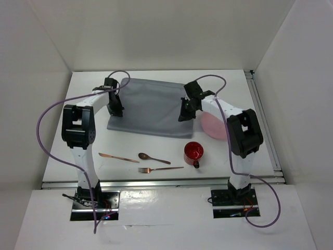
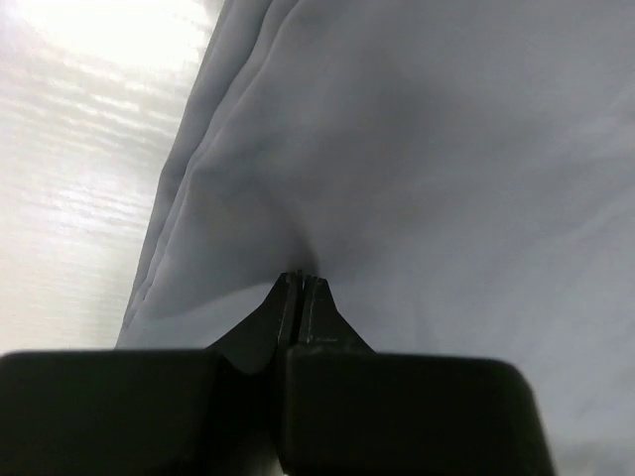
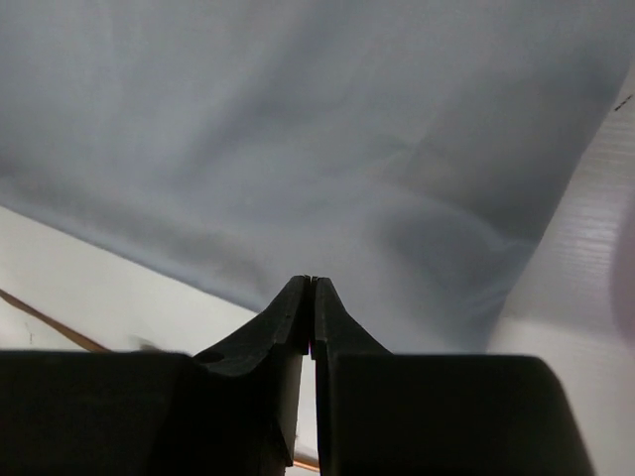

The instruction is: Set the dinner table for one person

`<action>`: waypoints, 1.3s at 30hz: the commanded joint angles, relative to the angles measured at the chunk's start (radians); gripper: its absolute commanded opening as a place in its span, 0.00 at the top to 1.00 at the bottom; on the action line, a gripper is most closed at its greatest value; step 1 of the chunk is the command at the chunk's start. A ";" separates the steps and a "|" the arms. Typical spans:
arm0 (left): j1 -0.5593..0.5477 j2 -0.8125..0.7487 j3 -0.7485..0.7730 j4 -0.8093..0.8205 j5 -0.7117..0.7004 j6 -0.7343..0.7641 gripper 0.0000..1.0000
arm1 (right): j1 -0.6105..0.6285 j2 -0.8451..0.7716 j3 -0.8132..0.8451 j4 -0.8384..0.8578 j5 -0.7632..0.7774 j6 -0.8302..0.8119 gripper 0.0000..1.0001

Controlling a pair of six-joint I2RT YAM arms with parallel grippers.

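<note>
The pink plate (image 1: pixel 214 127) is lying half hidden behind the right arm's forearm, so only its left part is showing. In both wrist views the black finger bodies are blocking the bottom of the frame. A thin copper utensil (image 3: pixel 50 319) is being cut off at the right wrist view's 8 o'clock edge, and which piece it is cannot be told.

The dinner table (image 1: pixel 156 146) is filling the middle of the top view and is lying directly beneath both grippers. The grey cloth mat (image 1: pixel 151 107) is lying on its middle, toward 12 o'clock.

The left gripper (image 1: pixel 115 109) is sitting at the mat's 9 o'clock edge. Its fingers are pressing fully together (image 2: pixel 301 283) and pinching a raised fold of the mat (image 2: pixel 417 149), with creases running into the tips. Bare tabletop (image 2: pixel 89 149) is showing at 10 o'clock of those tips.

The right gripper (image 1: pixel 186 113) is sitting at the mat's 3 o'clock edge. Its fingers are also pressing together (image 3: pixel 311 283), closing on the mat (image 3: pixel 298 119) a little in from its hem. The hold itself is hard to make out behind the tips. White tabletop (image 3: pixel 119 288) is showing at 8 o'clock of them.

A red mug (image 1: pixel 193 152) is standing at 5 o'clock of the mat. A knife (image 1: pixel 118 157), a spoon (image 1: pixel 153 158) and a fork (image 1: pixel 160 169) are lying at its 6 to 7 o'clock, apart from one another.
</note>
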 commanded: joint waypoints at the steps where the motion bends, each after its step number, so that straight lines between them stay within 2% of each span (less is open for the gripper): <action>1: 0.001 -0.007 -0.033 -0.032 0.013 -0.044 1.00 | -0.013 0.068 0.066 0.003 0.017 0.002 0.89; 3: 0.001 -0.007 -0.079 -0.041 0.036 -0.070 1.00 | -0.036 0.098 0.057 0.003 0.017 0.037 0.89; 6: -0.020 -0.056 -0.169 -0.019 0.065 -0.084 1.00 | -0.048 0.124 0.013 0.012 0.039 0.074 0.95; 16: -0.029 -0.180 -0.328 -0.034 0.102 -0.050 1.00 | -0.057 0.081 -0.141 -0.002 0.157 0.122 0.97; 21: -0.041 -0.212 -0.366 -0.025 0.133 -0.041 1.00 | -0.057 0.024 -0.228 0.003 0.181 0.142 0.97; 26: -0.078 -0.246 -0.402 -0.015 0.104 -0.041 1.00 | -0.057 -0.043 -0.294 -0.007 0.172 0.151 0.97; 33: -0.087 -0.274 -0.373 -0.049 0.094 -0.041 0.99 | -0.034 -0.108 -0.305 -0.040 0.197 0.172 0.97; 34: -0.088 -0.290 -0.362 -0.061 0.078 -0.041 0.96 | -0.022 -0.120 -0.296 -0.051 0.197 0.172 0.97; 35: -0.088 -0.312 -0.351 -0.072 0.064 -0.041 0.84 | -0.013 -0.135 -0.284 -0.060 0.212 0.172 0.95; 36: -0.098 -0.336 -0.325 -0.081 0.050 -0.029 0.78 | -0.013 -0.173 -0.249 -0.071 0.227 0.172 0.93; 38: -0.098 -0.410 -0.284 -0.120 0.009 -0.015 0.65 | -0.013 -0.218 -0.200 -0.106 0.256 0.163 0.82; 39: -0.109 -0.433 -0.233 -0.135 -0.001 -0.003 0.54 | -0.013 -0.243 -0.148 -0.106 0.266 0.163 0.78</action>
